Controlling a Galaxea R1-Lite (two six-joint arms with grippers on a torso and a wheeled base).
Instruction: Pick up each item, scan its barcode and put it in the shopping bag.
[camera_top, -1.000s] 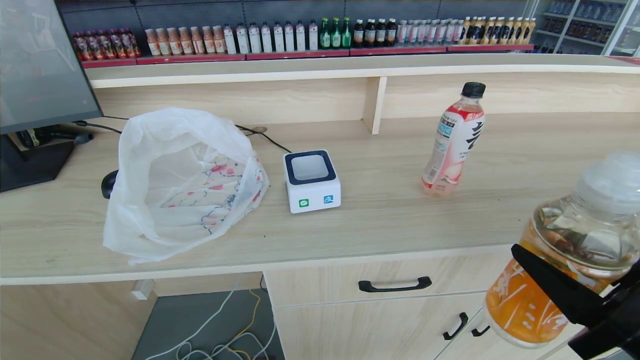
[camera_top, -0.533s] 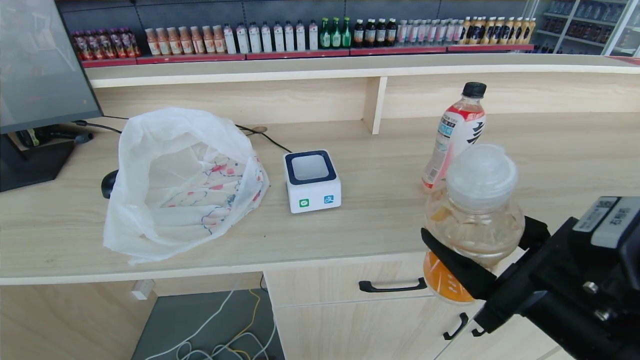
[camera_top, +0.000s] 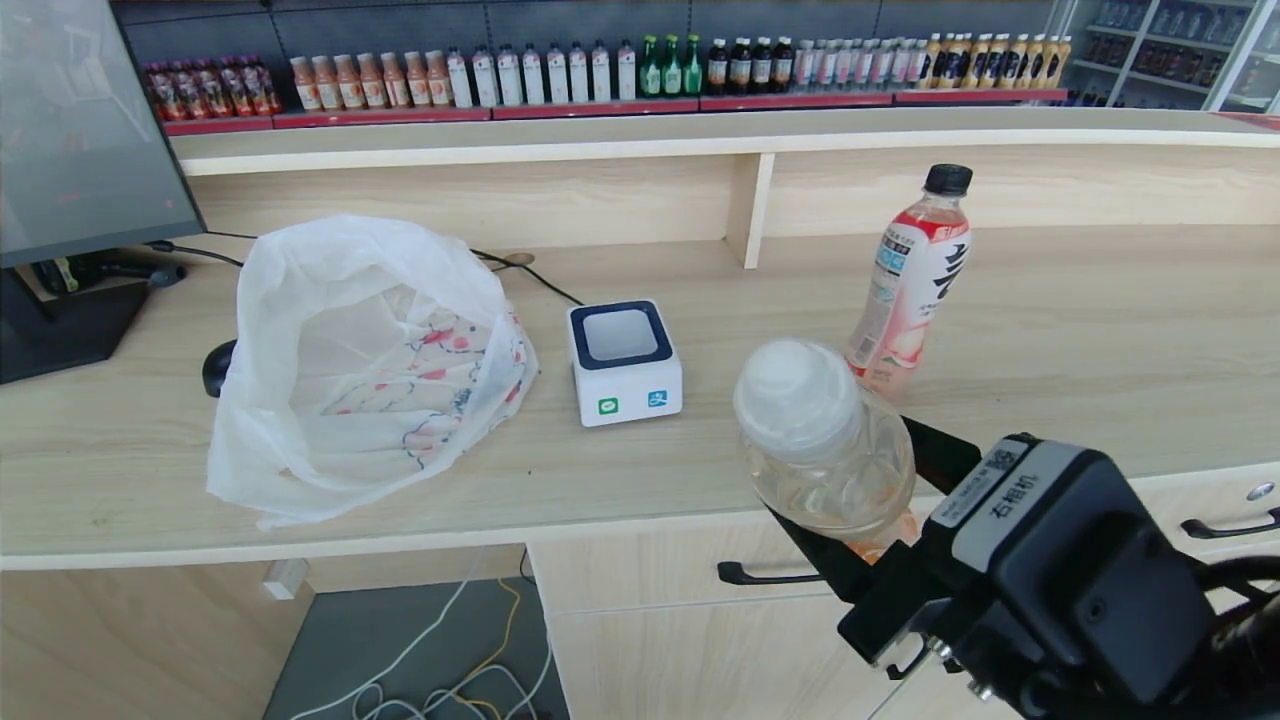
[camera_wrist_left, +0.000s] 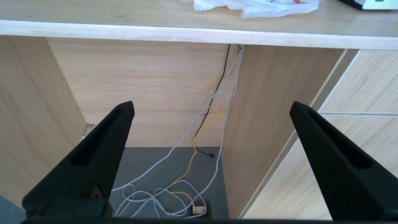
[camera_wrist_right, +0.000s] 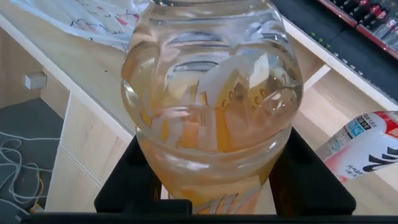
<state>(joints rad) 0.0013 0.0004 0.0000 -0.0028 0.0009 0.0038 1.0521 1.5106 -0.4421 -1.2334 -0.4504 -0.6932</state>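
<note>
Counter (camera_top: 1100, 330): right gripper (camera_top: 870, 500) clamps the near-upright orange bottle (camera_top: 820, 440); scanner (camera_top: 624, 362) lies forward-left of it; left gripper (camera_wrist_left: 211, 155) hangs spread below.

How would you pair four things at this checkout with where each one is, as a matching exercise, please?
Things:
1. bag
2. scanner
3. pink bottle
4. orange bottle

Places:
A. held in the right gripper
B. upright on the counter, right of the scanner
C. on the counter, between the bag and the pink bottle
D. lying open on the counter's left part

Pairs: 1-D, 2-C, 3-B, 4-A
</note>
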